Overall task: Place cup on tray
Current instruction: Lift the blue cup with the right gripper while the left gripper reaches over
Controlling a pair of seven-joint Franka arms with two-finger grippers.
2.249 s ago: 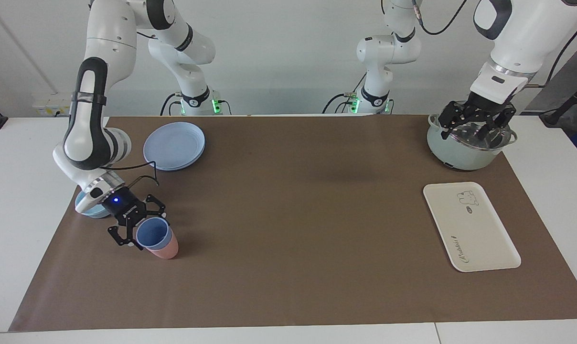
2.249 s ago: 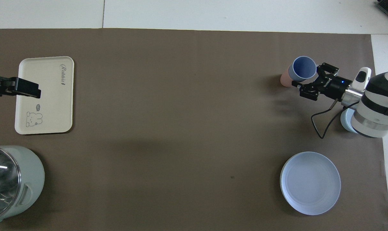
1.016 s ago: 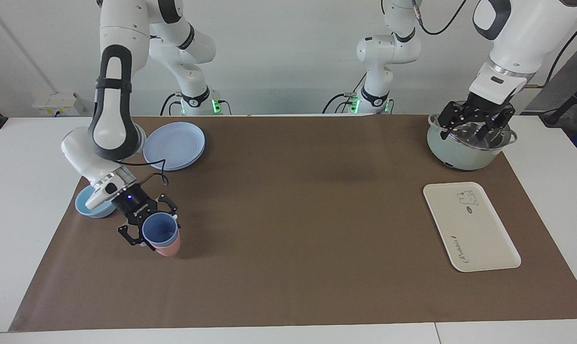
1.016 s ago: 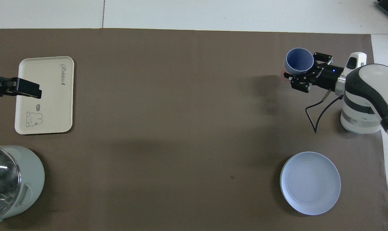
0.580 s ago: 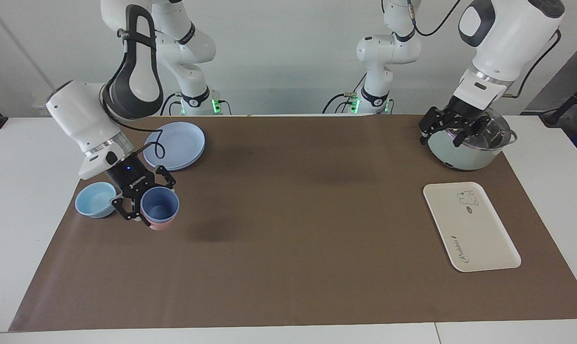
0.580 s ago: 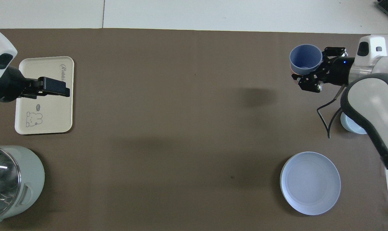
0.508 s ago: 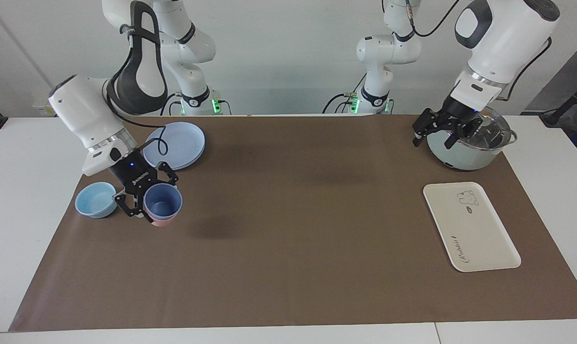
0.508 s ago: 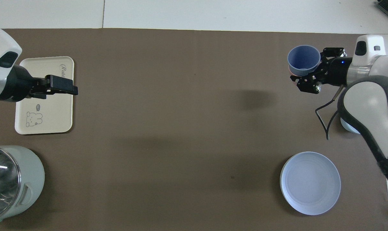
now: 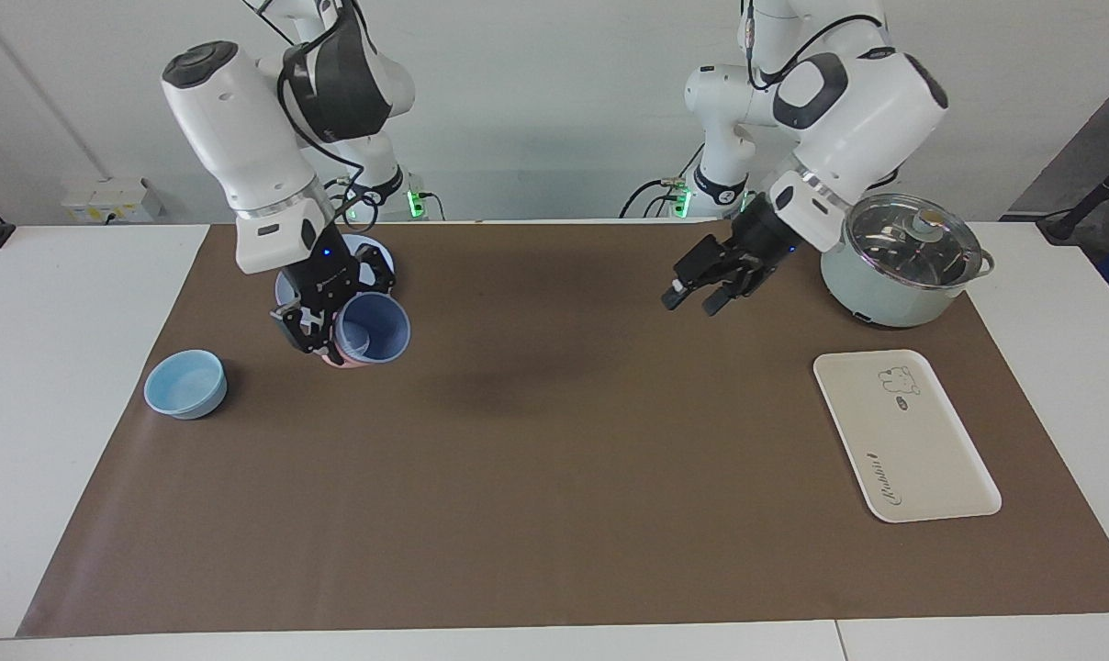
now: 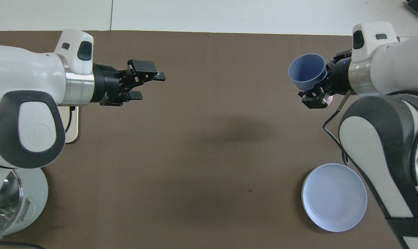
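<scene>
A brown mat (image 9: 554, 477) covers the white table before a pale wall. At the upper left of the facing view the right gripper (image 9: 334, 317) hangs in the air, its jaws clamped on the small periwinkle-blue plastic cup (image 9: 374, 328), whose mouth tips toward the camera; a pink cup (image 9: 339, 359) of the same shape peeks out beneath it. The flat cream-white rectangular tray (image 9: 905, 435) lies at the lower right, well apart from the cup. The left gripper (image 9: 701, 292) hovers over bare mat right of centre, jaws apart. A light blue bowl (image 9: 185, 384), a round blue plate (image 10: 334, 197) and a lidded pale-green pot (image 9: 903, 271) also stand on the mat.
</scene>
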